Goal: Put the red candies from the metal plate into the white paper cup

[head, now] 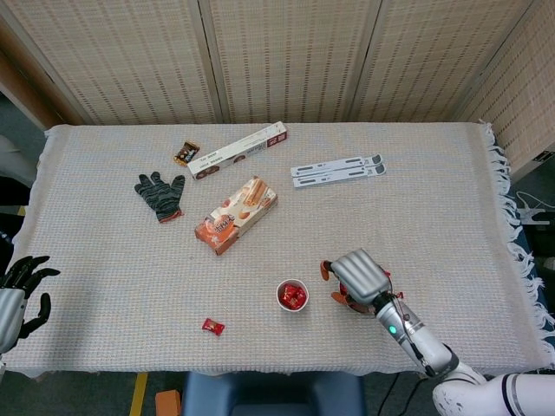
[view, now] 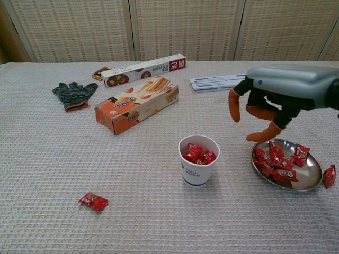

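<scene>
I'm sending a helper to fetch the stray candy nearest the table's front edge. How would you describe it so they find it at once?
Start at the white paper cup near the table's front. Look to its left and nearer the front edge: one red candy lies alone on the cloth. Unlike most of the others, it is in neither cup nor metal plate.

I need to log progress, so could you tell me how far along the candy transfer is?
Partly done. The white paper cup already holds several red candies. The right hand holds nothing, open above the metal plate, which still carries a pile. One candy lies beside the plate, another on the cloth.
</scene>
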{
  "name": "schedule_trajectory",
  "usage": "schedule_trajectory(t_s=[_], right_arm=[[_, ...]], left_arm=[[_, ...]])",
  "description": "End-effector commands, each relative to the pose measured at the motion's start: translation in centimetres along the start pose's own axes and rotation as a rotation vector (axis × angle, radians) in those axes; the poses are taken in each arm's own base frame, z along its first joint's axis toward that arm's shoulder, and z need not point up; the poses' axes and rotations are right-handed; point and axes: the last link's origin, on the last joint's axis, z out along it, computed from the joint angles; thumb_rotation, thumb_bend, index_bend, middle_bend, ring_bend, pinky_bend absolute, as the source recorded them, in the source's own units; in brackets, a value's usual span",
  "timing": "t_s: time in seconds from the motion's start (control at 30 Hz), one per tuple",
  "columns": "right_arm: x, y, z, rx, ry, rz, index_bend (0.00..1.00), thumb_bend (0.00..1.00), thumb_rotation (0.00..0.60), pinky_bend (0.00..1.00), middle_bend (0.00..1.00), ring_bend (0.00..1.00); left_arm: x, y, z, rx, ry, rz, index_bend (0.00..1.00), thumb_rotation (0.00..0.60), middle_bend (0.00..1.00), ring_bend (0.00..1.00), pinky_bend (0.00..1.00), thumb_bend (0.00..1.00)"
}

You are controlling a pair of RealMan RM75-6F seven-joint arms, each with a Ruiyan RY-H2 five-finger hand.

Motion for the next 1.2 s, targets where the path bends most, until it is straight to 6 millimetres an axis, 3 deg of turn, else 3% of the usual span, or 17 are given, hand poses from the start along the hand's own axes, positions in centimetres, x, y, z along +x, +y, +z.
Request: schedule_trajectory(t_s=[0.03, 0.4, 0.9, 1.2], right_arm=[[-1.4, 2.0, -2.7, -0.094, -0.051, -0.026, 0.52, 0.14, 0.6, 0.97, 0.87, 0.77], [-4.5, 5.8, -6.2, -0.24, -0.1, -0.037, 0.5, 0.13, 0.6, 0.97, 0.87, 0.77], [-6.8, 7.6, -5.9, -0.299, -0.095, -0.026, 0.47, 0.12, 0.6, 0.97, 0.87, 0.77], [-7.7, 8.5, -6.9, -0.376, -0.088, -0.048, 0.47, 0.12, 0.6, 0.97, 0.87, 0.78]], left_arm=[[0.0, 0.0, 0.0, 0.001, -0.001, -0.001, 0.29, 0.6, 0.13, 0.09, 0.3, 0.62], [-0.1, 0.1, 0.0, -0.002, -0.006, 0.0, 0.29, 0.6, 0.13, 0.09, 0.3, 0.62], [-0.1, 0.0, 0.0, -0.001, -0.006, -0.001, 0.29, 0.6, 0.13, 0.09, 0.3, 0.62], [-0.1, 0.1, 0.0, -0.007, -0.011, -0.008, 0.29, 0.6, 0.13, 0.09, 0.3, 0.62]])
